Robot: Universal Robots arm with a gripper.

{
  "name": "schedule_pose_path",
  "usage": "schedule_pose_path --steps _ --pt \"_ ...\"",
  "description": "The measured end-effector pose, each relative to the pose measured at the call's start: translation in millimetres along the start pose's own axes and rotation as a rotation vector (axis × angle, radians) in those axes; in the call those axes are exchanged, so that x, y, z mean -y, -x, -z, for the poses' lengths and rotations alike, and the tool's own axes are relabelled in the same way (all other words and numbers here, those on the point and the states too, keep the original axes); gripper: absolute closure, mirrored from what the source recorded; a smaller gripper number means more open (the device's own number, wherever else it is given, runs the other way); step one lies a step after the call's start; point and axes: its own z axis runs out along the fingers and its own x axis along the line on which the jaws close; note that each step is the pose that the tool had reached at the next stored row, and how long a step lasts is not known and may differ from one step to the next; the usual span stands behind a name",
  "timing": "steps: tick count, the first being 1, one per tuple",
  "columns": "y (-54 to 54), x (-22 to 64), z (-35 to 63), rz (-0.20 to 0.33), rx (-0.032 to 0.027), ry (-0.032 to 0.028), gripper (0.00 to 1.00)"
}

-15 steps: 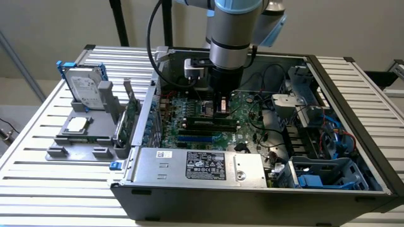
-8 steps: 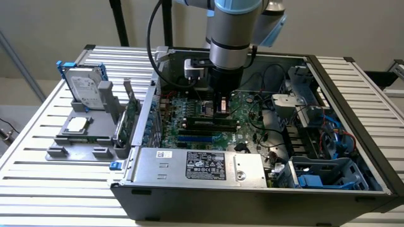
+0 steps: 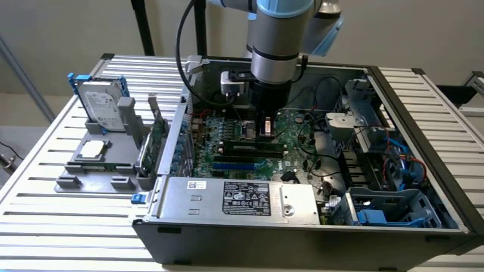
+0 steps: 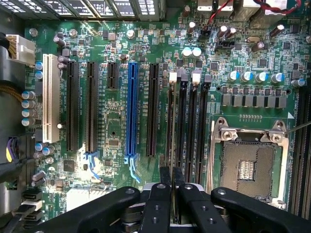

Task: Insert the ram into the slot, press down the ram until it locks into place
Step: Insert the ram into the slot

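The ram (image 3: pixel 252 148), a thin green strip with dark chips, stands on edge in a black slot on the motherboard. In the wrist view the ram (image 4: pixel 171 121) is seen edge-on, running away from the fingers, with a white end clip (image 4: pixel 172 76) at its far end. My gripper (image 4: pixel 171 182) reaches straight down over it, its two black fingertips pressed close on either side of the ram's near end. Three identical black slots (image 4: pixel 193 121) lie parallel right beside it, with nothing in them. In the exterior view the gripper (image 3: pixel 264 131) is low inside the open computer case.
A blue slot (image 4: pixel 130 111) and a white slot (image 4: pixel 48 104) lie to one side of the ram, the CPU socket (image 4: pixel 248 167) to the other. The silver power supply (image 3: pixel 242 195), cables and a drive cage (image 3: pixel 393 207) crowd the case. A hard drive (image 3: pixel 102 105) and expansion card (image 3: pixel 156 144) stand outside.
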Motion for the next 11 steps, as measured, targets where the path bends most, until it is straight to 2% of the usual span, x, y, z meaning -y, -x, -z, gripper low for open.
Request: schedule_pose_path --steps 11 --pt "-0.3 0.1 -1.1 -0.001 0.0 -0.0019 0.87"
